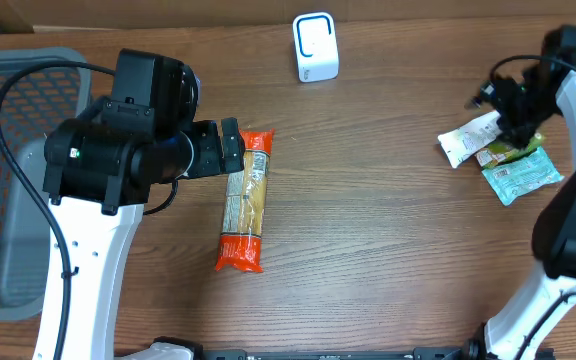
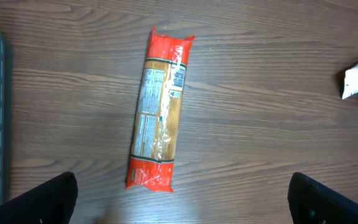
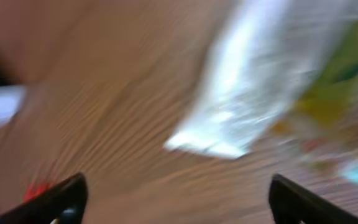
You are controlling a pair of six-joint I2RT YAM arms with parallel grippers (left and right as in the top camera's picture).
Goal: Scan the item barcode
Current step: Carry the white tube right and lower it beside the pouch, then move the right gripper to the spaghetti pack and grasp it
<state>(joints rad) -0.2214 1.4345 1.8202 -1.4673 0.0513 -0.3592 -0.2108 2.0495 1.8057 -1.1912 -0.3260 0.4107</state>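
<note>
Wooden table [image 1: 388, 220]: we are viewing the spaghetti pack [image 1: 246, 200], long axis running near-to-far; left gripper [image 2: 185, 202] and right gripper [image 3: 179, 199] gaping, empty.

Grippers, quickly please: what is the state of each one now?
Left gripper: open, holding nothing, above the spaghetti package.
Right gripper: open, holding nothing, near the white packet.

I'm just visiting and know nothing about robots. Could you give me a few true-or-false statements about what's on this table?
1. The pasta packet lies flat on the wooden table. True.
2. The white device stands inside the grey basket. False: it stands on the table, well apart from the basket.
3. The left jaws grip the pasta packet. False: they stand open, holding nothing.
4. Small pouches lie at the table's right end. True.
</note>
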